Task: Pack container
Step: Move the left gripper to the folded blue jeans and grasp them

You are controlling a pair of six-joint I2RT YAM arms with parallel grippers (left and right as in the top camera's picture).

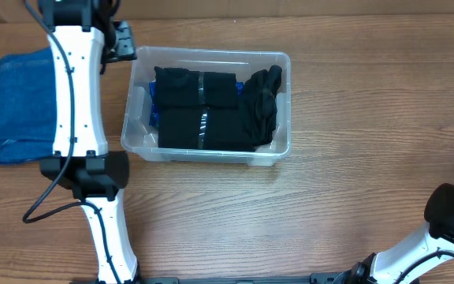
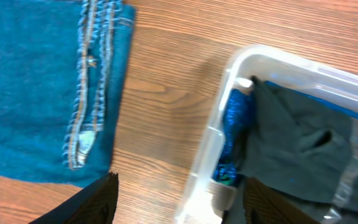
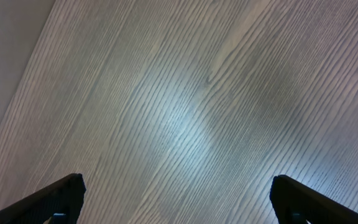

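Clear, colourless rectangular plastic tub [image 1: 211, 54] with rounded corners sits mid-table, packed with folded black garments [image 1: 203, 110].
The left gripper [image 2: 179, 205] hangs spread wide and empty over the tub's left end, with a folded blue denim cloth [image 1: 22, 102] beside it. The right gripper [image 3: 179, 202], also wide and empty, hovers over the bare wooden table [image 1: 353, 205].

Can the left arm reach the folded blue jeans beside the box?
Probably yes. The left arm hangs right by the jeans, its fingers open and empty, with only bare table between. The container sits on the other side, out of the way.
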